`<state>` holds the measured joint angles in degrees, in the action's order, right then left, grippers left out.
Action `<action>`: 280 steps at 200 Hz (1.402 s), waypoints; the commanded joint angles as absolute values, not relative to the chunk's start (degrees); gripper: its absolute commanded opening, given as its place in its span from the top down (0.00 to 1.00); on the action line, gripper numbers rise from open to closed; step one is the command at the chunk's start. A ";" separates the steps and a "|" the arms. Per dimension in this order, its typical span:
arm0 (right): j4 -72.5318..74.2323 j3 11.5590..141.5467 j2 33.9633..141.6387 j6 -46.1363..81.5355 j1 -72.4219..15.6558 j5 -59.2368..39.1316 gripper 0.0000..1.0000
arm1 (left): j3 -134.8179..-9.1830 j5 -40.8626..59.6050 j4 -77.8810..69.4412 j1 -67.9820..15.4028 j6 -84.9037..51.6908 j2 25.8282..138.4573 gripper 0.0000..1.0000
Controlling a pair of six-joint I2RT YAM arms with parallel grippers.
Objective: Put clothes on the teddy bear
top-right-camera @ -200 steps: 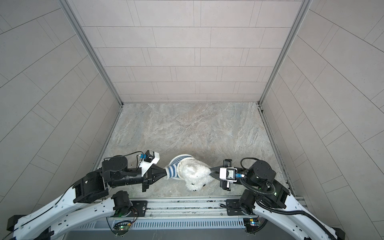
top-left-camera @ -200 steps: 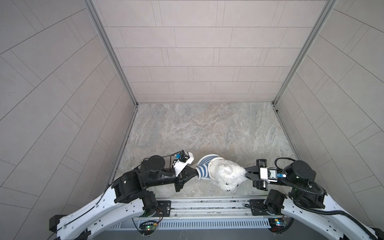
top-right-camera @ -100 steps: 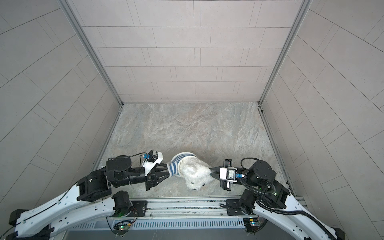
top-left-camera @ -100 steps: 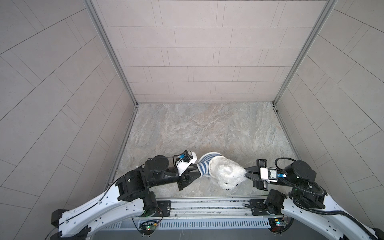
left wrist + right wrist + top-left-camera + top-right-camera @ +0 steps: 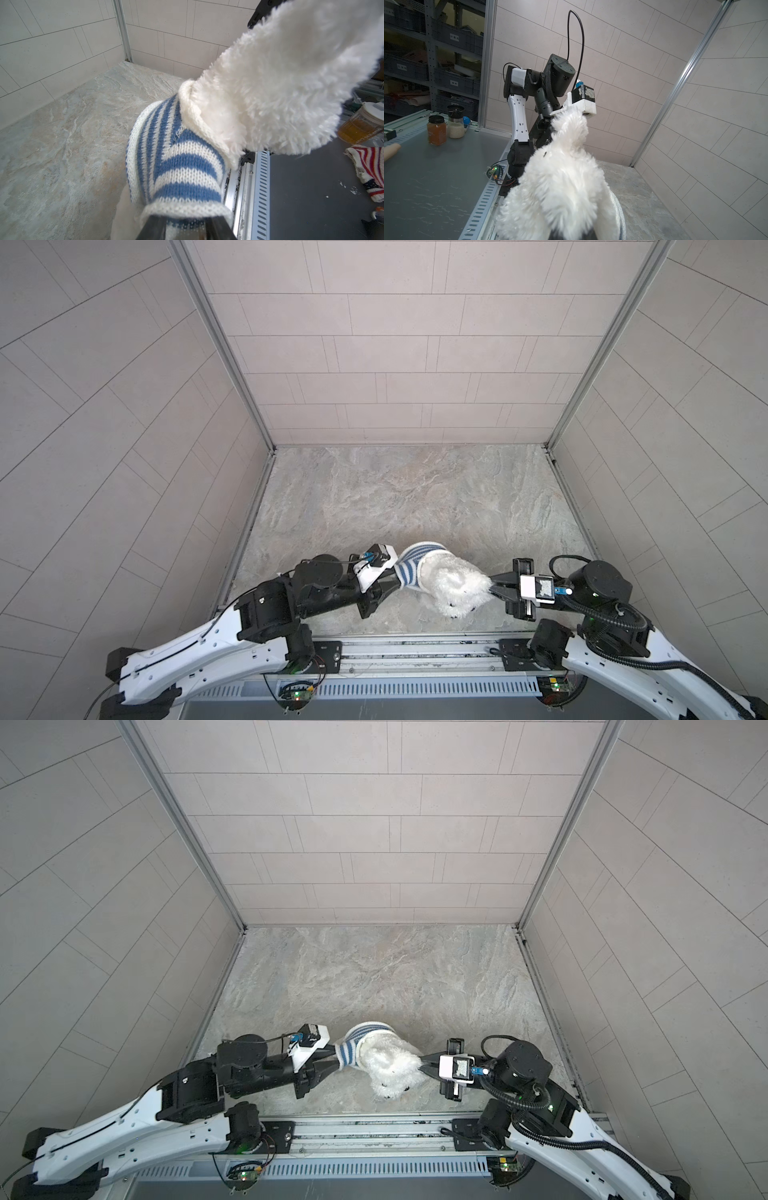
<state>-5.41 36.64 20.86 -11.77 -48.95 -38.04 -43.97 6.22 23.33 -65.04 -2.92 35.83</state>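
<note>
teddy bear [image 5: 455,587]: light, squashy, fur slips | right gripper [image 5: 494,588]: pinched on bear | left gripper [image 5: 394,581]: astride striped shirt [image 5: 409,568] cuff, clamped? can't tell | hold: knit hem, bear's body

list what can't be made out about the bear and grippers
- teddy bear face: too small in both top views; wrist views show fur, no face.
- left gripper grip on striped shirt: fingers cut off by left wrist view's edge.
- right gripper tips: buried in fur, right wrist view.

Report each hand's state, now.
Left hand: astride the striped shirt; grip cannot be told.
Right hand: closed on the teddy bear.
</note>
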 commanded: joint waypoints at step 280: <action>7.31 33.80 20.48 -7.07 -48.91 -38.61 1.00 | -36.93 9.54 4.77 -65.83 0.23 40.17 0.65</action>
<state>0.30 34.11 21.34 -7.42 -48.95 -37.89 -38.44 7.68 9.91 -65.41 0.47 40.53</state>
